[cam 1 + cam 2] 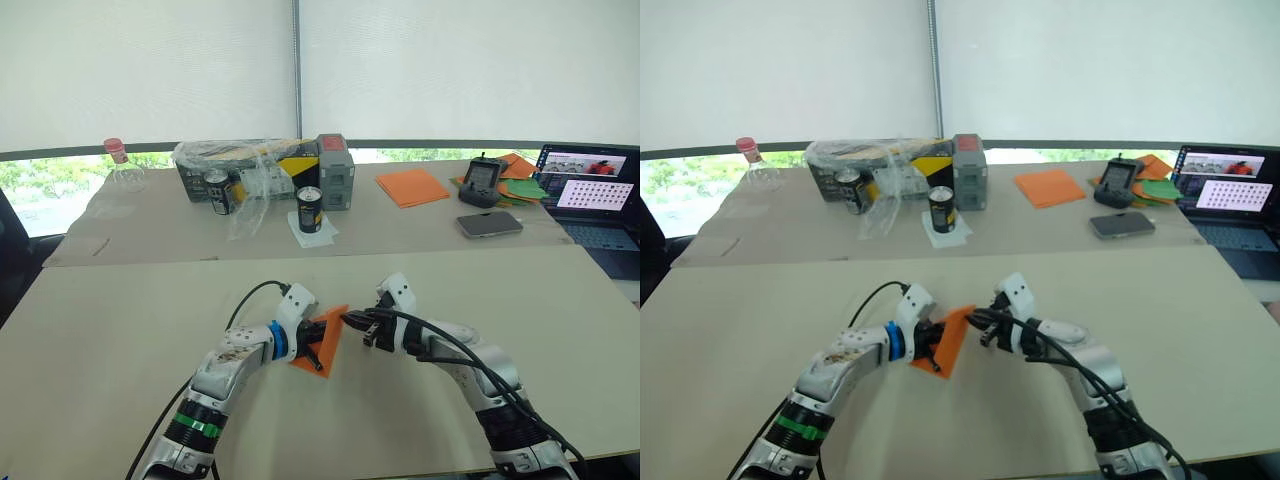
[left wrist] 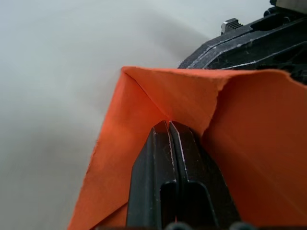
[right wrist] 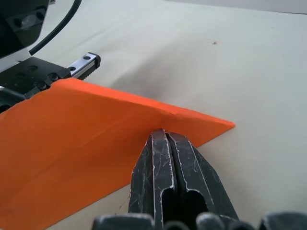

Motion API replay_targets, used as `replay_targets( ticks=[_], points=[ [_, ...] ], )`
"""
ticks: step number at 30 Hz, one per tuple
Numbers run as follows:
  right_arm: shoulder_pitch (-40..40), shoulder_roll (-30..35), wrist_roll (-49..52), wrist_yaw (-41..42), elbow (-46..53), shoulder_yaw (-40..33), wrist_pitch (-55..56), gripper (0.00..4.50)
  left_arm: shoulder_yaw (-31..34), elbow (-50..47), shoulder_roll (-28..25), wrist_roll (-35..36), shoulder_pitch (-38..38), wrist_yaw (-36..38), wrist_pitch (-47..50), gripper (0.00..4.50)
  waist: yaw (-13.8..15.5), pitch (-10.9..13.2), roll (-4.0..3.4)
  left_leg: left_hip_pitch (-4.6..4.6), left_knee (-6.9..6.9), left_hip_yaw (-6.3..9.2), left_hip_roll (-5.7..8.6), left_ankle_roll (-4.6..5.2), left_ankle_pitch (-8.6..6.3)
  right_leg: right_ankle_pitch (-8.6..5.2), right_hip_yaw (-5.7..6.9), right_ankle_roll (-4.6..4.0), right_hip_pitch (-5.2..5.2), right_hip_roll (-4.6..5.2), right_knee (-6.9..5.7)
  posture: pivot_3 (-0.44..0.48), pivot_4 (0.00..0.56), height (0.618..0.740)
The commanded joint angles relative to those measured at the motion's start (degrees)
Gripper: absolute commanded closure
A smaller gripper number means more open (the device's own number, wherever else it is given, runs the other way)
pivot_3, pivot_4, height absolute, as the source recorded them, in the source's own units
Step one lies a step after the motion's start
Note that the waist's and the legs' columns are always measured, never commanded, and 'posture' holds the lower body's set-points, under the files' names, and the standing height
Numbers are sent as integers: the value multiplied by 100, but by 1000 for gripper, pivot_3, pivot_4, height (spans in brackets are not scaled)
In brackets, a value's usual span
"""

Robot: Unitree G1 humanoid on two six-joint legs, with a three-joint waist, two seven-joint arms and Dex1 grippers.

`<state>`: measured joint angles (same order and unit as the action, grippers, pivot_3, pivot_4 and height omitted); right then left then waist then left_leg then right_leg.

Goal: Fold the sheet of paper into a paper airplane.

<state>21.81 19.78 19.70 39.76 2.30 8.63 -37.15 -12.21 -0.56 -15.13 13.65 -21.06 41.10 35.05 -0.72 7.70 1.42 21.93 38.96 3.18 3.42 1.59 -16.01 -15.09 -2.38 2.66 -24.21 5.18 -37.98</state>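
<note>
Left claw [image 1: 313, 345] and right claw [image 1: 356, 322] both pinch the folded sheet of paper [image 1: 322, 340], held tilted between them just above the bench [image 1: 120, 330].

No text, brand, number or sign can be read anywhere. The two cans [image 1: 310, 209] on the far counter [image 1: 420, 225] carry light label patches, too small to make out. The yellow and black box [image 1: 285, 165] under the plastic wrap shows no legible print. The laptop screen [image 1: 590, 180] at the right shows a picture above a white grid of tiny marks, none readable. The phone [image 1: 489, 223] lies dark, and the small handheld device [image 1: 481, 178] beside it shows nothing legible. The orange paper [image 1: 325, 340] is plain.
</note>
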Motion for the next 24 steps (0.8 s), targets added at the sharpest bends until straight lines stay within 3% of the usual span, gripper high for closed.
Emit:
replay_targets(
  ticks=[1,15,24],
  points=[
    [131,-46,-104,73,-65,87,261,4500,31,-87,-100,27,83,-10,45,4441,0,0,0,0,0,0,0,0,0,0,0,0,0,0,0,0,150,740],
    [643,-318,-628,403,-1122,524,817,4500,526,-421,-842,201,538,-18,148,4441,-44,0,-1,-10,-5,-2,-4,-3,1,0,-1,-1,1,-1,-2,0,150,740],
    [495,-144,-1042,571,-1323,876,856,4500,1343,-628,-1052,644,434,-146,179,4441,-31,-1,-2,-18,-7,-1,-7,-4,1,0,1,-1,5,-3,-3,0,150,740]
  ],
)
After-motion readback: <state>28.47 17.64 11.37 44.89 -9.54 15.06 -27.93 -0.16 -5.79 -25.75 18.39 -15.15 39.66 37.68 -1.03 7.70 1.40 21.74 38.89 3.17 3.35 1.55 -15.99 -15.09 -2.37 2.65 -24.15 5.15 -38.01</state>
